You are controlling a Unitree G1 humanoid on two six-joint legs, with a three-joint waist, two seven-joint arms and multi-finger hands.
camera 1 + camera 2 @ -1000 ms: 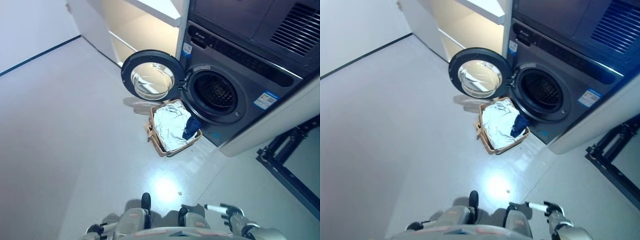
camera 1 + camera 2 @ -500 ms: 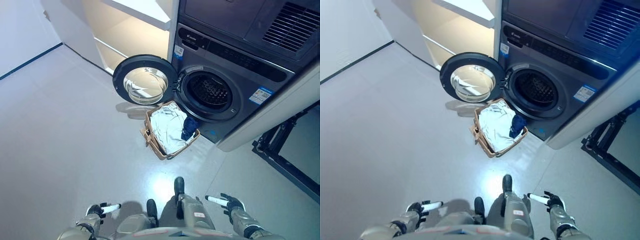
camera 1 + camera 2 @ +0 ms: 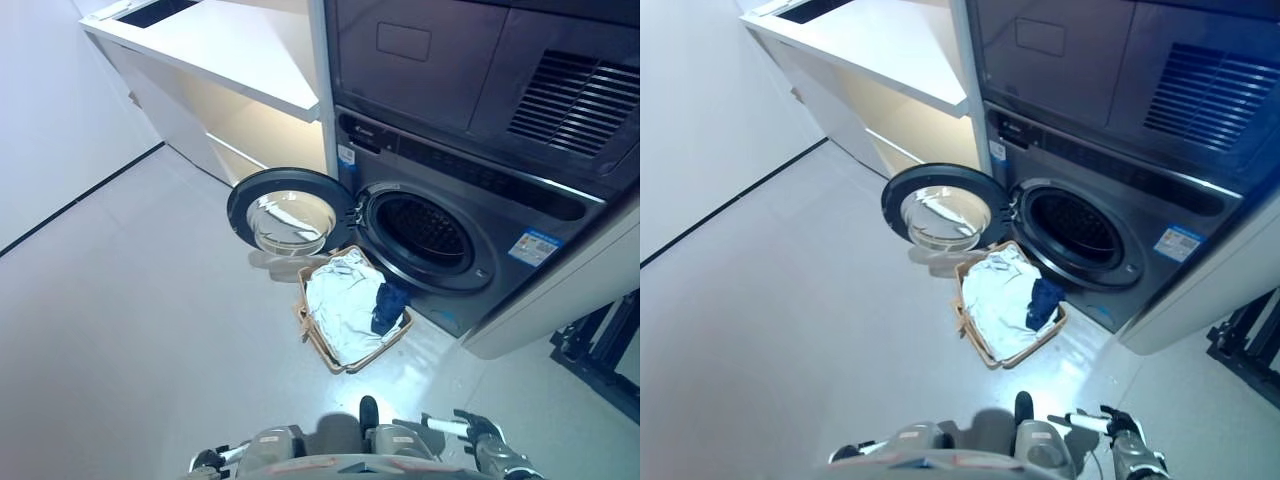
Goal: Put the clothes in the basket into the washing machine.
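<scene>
A woven basket [image 3: 312, 333] stands on the floor right in front of the dark grey washing machine [image 3: 500, 300]. White clothes [image 3: 335, 300] fill it, and a dark blue garment [image 3: 388, 300] lies at its right end. The round door [image 3: 290, 212] hangs open to the left, and the drum opening [image 3: 420, 228] shows dark. My right hand [image 3: 480, 432] is at the bottom edge, well short of the basket, with a straight white-tipped finger held out. My left hand [image 3: 212, 460] just shows at the bottom left, fingers straight and holding nothing.
A second grey appliance with a vent [image 3: 560, 90] sits on top of the washer. A white counter with shelves below it [image 3: 230, 50] stands to the left of it. A black metal frame [image 3: 610, 350] is at the right edge. A wall [image 3: 50, 110] runs along the left.
The whole view has shifted, so the camera moved; basket, clothes and door stay put. Both hands now sit lower, at the bottom edge.
</scene>
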